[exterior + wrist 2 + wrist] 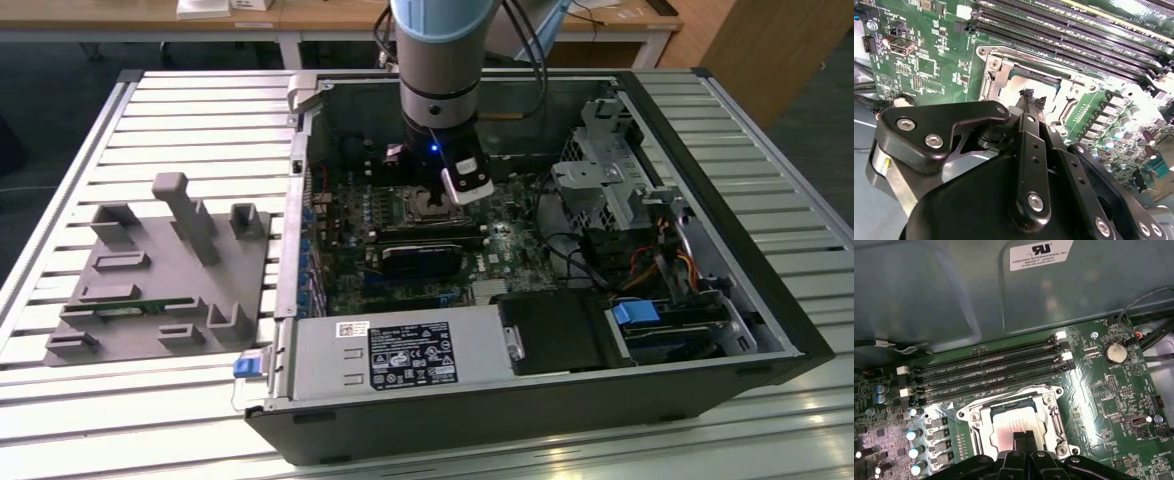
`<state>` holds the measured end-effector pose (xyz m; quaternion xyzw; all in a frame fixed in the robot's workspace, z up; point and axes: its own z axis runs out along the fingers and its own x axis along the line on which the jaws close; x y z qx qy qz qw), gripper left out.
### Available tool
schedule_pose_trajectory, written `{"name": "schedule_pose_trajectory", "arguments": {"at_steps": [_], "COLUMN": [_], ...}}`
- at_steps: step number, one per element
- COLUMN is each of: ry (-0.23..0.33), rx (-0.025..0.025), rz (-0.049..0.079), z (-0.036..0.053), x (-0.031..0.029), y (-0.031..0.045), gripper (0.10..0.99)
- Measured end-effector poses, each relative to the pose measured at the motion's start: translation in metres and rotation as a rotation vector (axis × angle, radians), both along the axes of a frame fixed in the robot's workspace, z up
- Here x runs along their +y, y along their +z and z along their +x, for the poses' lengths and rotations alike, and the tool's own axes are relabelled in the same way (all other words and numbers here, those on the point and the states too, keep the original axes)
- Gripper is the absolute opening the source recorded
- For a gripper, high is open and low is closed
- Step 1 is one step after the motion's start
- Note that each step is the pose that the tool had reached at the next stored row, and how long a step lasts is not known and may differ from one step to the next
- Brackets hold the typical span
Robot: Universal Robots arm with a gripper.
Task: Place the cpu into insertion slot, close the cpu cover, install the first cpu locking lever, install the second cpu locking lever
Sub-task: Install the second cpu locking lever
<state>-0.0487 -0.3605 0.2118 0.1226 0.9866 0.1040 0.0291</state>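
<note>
The cpu (1013, 421) lies flat in the insertion slot (424, 206) on the green motherboard, its pale silver face showing. The cpu cover (974, 416), a silver frame plate, lies down around the chip. In the second wrist view the same frame (996, 75) glints under the light. My gripper (1024, 436) hangs just over the near edge of the chip, its two black fingertips pressed together with nothing between them. The fingertips (1029, 97) hide part of the socket. In the exterior view the gripper (461, 190) reaches down into the open computer case beside the socket.
Long black memory slots (989, 367) run along one side of the socket. A black heatsink block (424, 258), the grey power supply (394, 355) and a drive cage (607, 170) crowd the case. A grey fixture stand (160, 270) sits on the slatted table at the exterior view's left.
</note>
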Motion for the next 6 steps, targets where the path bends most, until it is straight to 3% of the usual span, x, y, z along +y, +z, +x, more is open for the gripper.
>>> {"name": "schedule_pose_trajectory", "arguments": {"at_steps": [6], "ry": [0.000], "rx": [-0.0001], "rz": [0.000], "z": [0.0006], "x": [0.0000], "y": [0.0000], "gripper": [0.106]}}
